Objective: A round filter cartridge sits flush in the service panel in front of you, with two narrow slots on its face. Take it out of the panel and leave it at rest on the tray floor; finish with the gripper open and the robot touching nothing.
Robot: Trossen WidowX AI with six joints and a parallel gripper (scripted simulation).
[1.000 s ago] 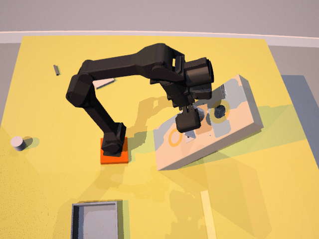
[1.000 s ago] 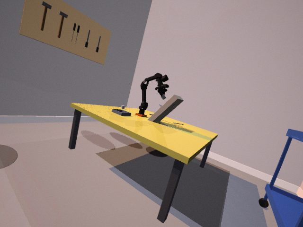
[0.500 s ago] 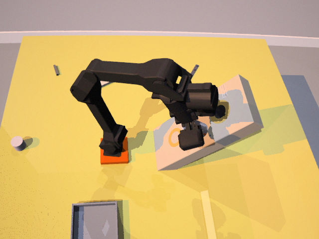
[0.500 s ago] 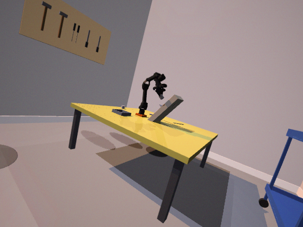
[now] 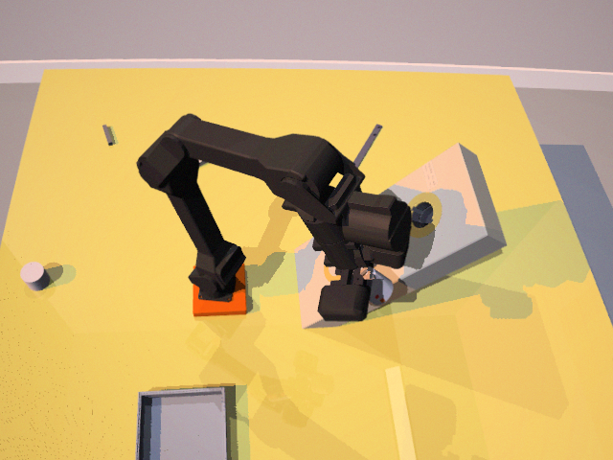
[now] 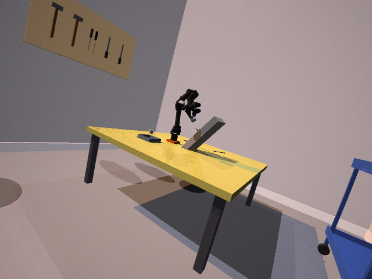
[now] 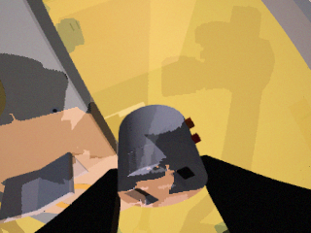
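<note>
While the gripper (image 7: 162,178) grips the filter cartridge (image 7: 158,149), keep it level. Carry it to the tray (image 5: 144,425), then release low.

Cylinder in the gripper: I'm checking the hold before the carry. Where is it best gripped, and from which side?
Grip the cylinder across its curved wall, coming in along its axis from the near end. The round wall gives two opposite faces, and the gripper is shut on it this way now. Keep the fingers off the red studs.
</note>
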